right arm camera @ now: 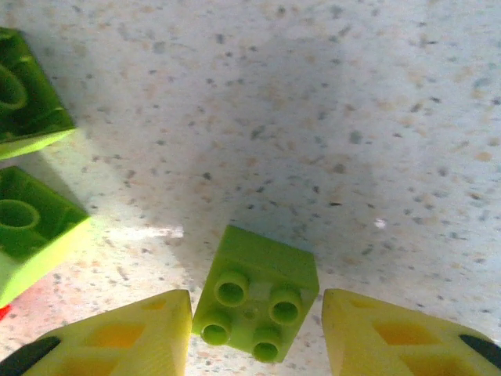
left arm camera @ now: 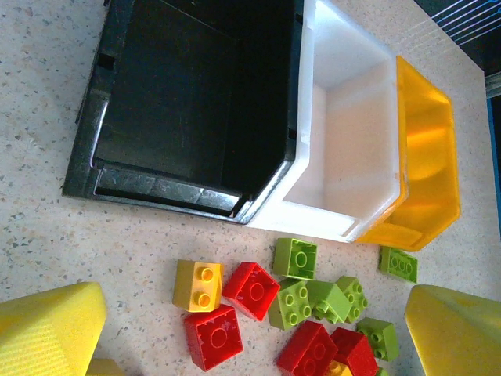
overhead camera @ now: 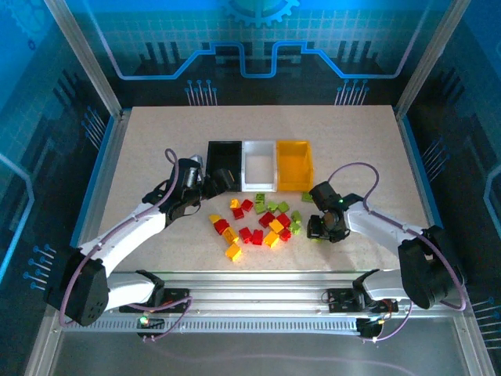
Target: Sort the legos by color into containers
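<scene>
Red, yellow-orange and lime legos [overhead camera: 254, 222] lie in a loose pile in front of three bins in a row: black [overhead camera: 225, 149], white [overhead camera: 259, 163] and yellow [overhead camera: 293, 163]. My left gripper [overhead camera: 225, 182] hovers by the black bin's near edge. Its wrist view shows the left gripper [left arm camera: 250, 337] open wide above a yellow brick [left arm camera: 198, 284], red bricks [left arm camera: 252, 290] and green bricks [left arm camera: 296, 258]. My right gripper [overhead camera: 318, 231] is low at the pile's right edge. That gripper [right arm camera: 257, 329] is open around a lime brick [right arm camera: 258, 298], studs up, with a gap at the right finger.
The black bin [left arm camera: 180, 94], white bin [left arm camera: 344, 133] and yellow bin [left arm camera: 427, 157] all look empty. Two more lime bricks [right arm camera: 31, 227] lie left of the right gripper. Bare table stretches to the right of it and behind the bins.
</scene>
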